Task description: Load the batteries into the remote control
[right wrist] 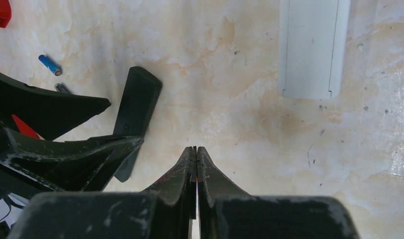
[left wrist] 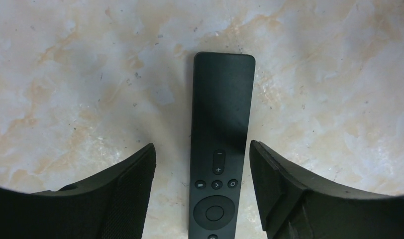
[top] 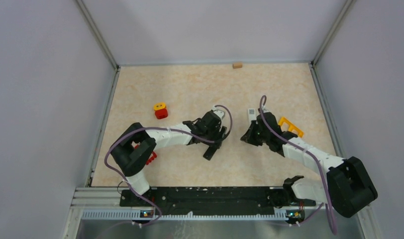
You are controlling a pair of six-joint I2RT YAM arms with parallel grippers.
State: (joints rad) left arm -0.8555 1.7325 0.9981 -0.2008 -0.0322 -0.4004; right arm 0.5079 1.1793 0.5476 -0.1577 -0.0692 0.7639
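Left gripper [left wrist: 202, 146] spread, remote control [left wrist: 222, 99] lying flat between its jaws

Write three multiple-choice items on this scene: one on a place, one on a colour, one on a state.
1. Where is the black remote?
A) propped upright on its end
B) flat on the table, between the fingers of the left gripper
C) lifted clear of the table

2. What colour is the battery nearest the upper left corner of the right wrist view?
A) green
B) white
C) blue

3. How do the jaws of the right gripper stand?
A) shut
B) wide open
C) clamped on a battery

Answers:
1 B: the left wrist view shows it lying button side up, with bare table between it and each finger.
2 C: its body is bright blue.
3 A: the two fingertips meet with no gap.
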